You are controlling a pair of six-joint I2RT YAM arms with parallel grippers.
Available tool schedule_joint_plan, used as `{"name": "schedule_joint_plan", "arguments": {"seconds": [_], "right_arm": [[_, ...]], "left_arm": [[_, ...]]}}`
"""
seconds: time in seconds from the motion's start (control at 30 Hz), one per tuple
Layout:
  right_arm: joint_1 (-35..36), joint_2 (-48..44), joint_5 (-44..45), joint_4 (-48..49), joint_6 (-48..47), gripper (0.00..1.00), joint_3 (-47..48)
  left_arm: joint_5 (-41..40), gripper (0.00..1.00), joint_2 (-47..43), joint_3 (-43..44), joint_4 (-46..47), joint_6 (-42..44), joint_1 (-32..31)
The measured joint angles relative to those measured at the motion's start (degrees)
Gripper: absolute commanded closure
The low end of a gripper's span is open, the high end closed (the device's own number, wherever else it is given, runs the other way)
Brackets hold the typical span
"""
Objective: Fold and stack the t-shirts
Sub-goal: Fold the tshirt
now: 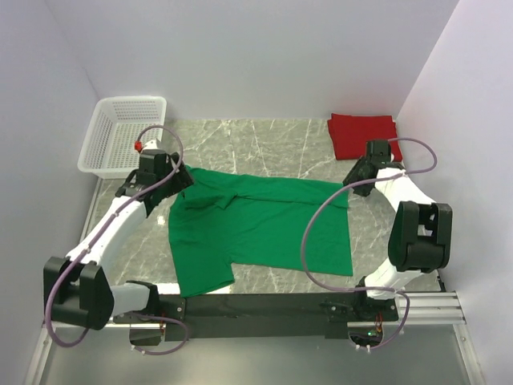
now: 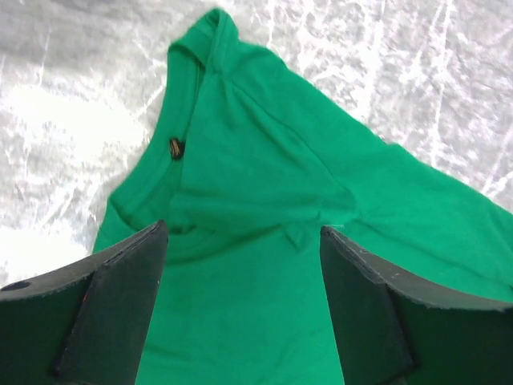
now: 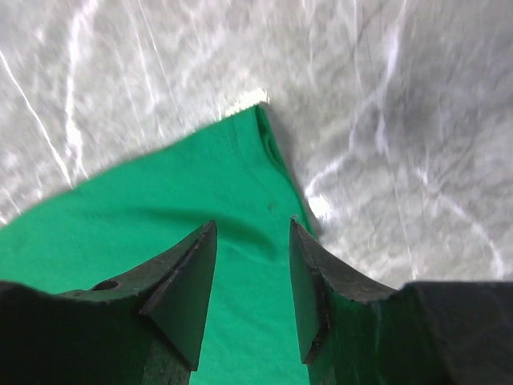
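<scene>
**Green shirt lay between two spread sets of jaws**

The green t-shirt lay on the desk, stretched sideways from one set of jaws to the other. Its soft knit cloth was mostly flat, with shallow creases and a diagonal ridge running off the shoulder. The ribbed neckline lay under and just ahead of the left jaws. A small dark label showed inside the collar, beyond the left-hand jaw. One short sleeve hung back from the left jaws toward the arm bases. The far end of the shirt came to a hemmed corner ahead of the right jaws, with green cloth filling the space beneath them.

The left jaws stood wide apart above the collar area and gripped nothing. The right jaws were also parted, by a narrower gap, with cloth visible through it and nothing pinched. Both pairs were dark, wedge-shaped and matte.

The red t-shirt sat as a neat folded rectangle beyond the right jaws, near the back wall and apart from the green one. A white plastic mesh basket stood beyond the left jaws, in the far corner. The desk was grey marble-patterned, glossy, with pale veins.
</scene>
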Motion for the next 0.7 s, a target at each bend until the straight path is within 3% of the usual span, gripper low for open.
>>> {"name": "schedule_joint_plan", "arguments": {"seconds": [0.33,0.7], "right_arm": [[-4.07,6.14,-4.07,4.0,-1.03,0.52,2.49],[-4.7,10.73,-8.31,7.06,-1.25,0.52,2.51]], "left_arm": [[-1.84,0.26,18.69,8.96,4.13,5.6,0.26],[-3.56,0.3,32.22,17.79,6.36,8.33,0.55]]}}
